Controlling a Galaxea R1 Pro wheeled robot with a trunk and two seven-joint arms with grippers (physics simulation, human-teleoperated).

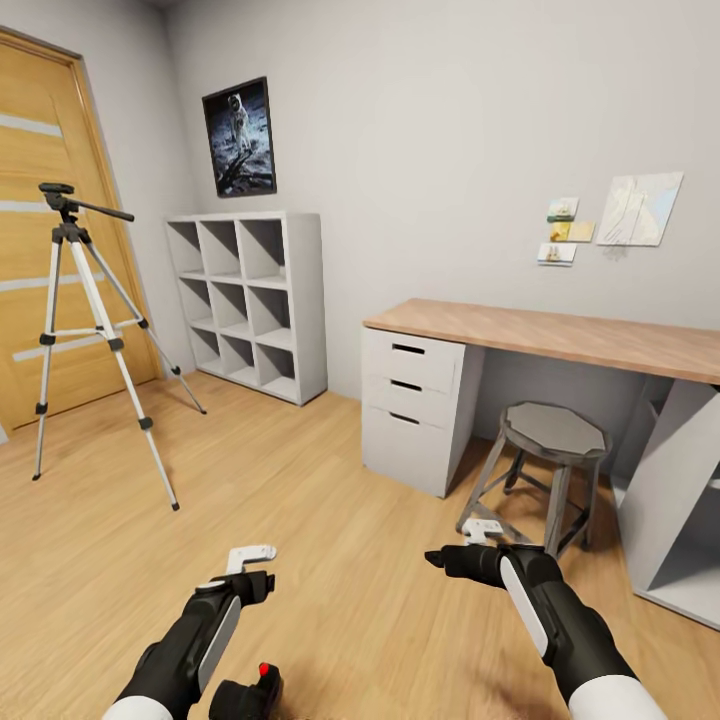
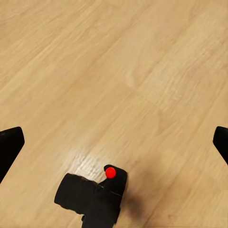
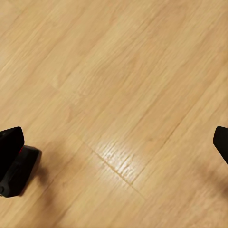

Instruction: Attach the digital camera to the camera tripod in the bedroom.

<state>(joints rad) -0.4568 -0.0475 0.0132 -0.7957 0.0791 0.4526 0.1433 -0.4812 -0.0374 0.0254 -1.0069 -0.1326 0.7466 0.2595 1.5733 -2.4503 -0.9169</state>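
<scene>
Camera first: we log the digital camera [image 1: 250, 692] lying on the plank floor [image 1: 330, 600] at the near edge of the head view, red dot up, just beside and below the left forearm. In the left wrist view the digital camera [image 2: 94, 195] sits on the boards under the left tool [image 2: 114, 142], whose fingers [image 2: 10, 145] stand wide apart at the frame edges, nothing between them. We read the right tool [image 3: 114, 142] as equally wide, empty, over bare floor, with a dark boxy corner, probably the camera [image 3: 21, 171], showing past one finger. In the head view the left tool [image 1: 250, 568] and right tool [image 1: 470, 545] hang above the floor, well apart from each other. Further out we note a grey stool [image 1: 545, 470] under the wooden table [image 1: 560, 335], with white drawers [image 1: 410, 410] beside it. Farthest, the camera tripod [image 1: 90, 330] stands upright before the oak door [image 1: 45, 270], near the white cube shelves [image 1: 250, 300]; an astronaut poster [image 1: 240, 137] hangs above them.
</scene>
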